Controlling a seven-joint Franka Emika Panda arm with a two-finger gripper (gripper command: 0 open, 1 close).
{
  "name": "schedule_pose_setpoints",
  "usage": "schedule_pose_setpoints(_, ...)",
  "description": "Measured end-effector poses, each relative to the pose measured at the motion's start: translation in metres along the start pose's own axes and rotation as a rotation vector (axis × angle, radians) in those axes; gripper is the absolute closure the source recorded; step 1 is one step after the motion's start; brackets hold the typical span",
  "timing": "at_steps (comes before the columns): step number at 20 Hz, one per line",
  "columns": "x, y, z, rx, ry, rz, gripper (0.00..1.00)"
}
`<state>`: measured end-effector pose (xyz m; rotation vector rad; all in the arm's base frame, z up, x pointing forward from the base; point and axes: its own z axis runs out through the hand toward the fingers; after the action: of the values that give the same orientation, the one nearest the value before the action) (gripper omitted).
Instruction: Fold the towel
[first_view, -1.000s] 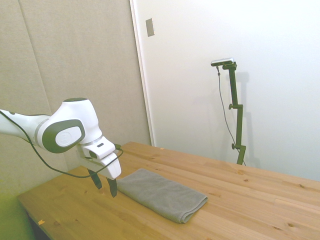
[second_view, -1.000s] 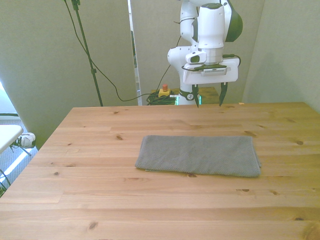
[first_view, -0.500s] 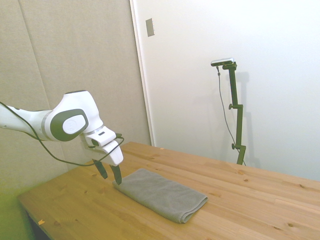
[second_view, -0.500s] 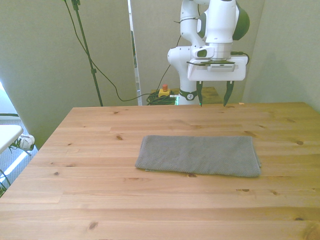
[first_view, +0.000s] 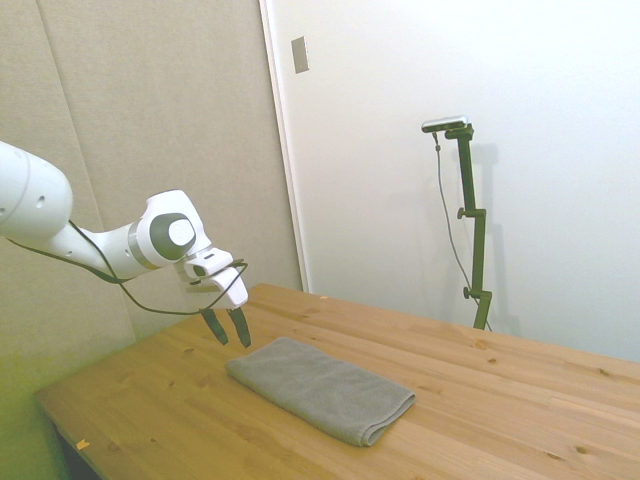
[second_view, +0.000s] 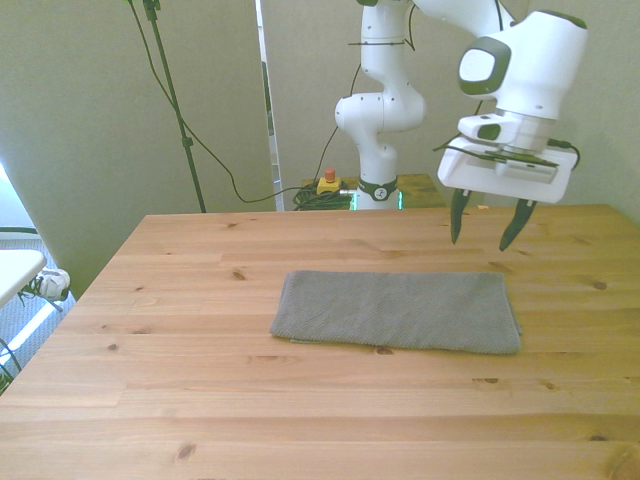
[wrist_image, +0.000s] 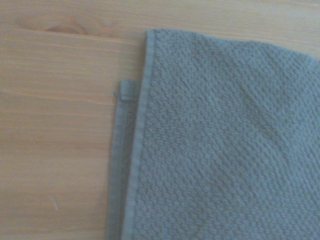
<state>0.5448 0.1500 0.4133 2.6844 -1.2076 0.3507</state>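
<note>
My gripper (second_view: 489, 226) hangs in the air with its two dark fingers spread wide and holding nothing, above the table's (second_view: 200, 400) far side near the towel's end on the front view's right. The grey towel (second_view: 398, 311) lies flat mid-table, folded into a long rectangle. Up close, the towel (wrist_image: 215, 145) shows a lower layer's hem peeking out beside its top edge.
</note>
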Motion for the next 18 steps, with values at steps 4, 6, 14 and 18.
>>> schedule_pose_setpoints(4,-0.005,-0.039,0.026,-0.042,0.038,0.003,0.00)
schedule_pose_setpoints(6,-0.013,-0.056,0.036,-0.074,0.053,-0.003,0.00)
schedule_pose_setpoints(14,-0.029,-0.087,0.056,-0.215,0.202,-0.029,0.00)
schedule_pose_setpoints(18,-0.029,-0.085,0.062,-0.276,0.252,-0.041,0.00)
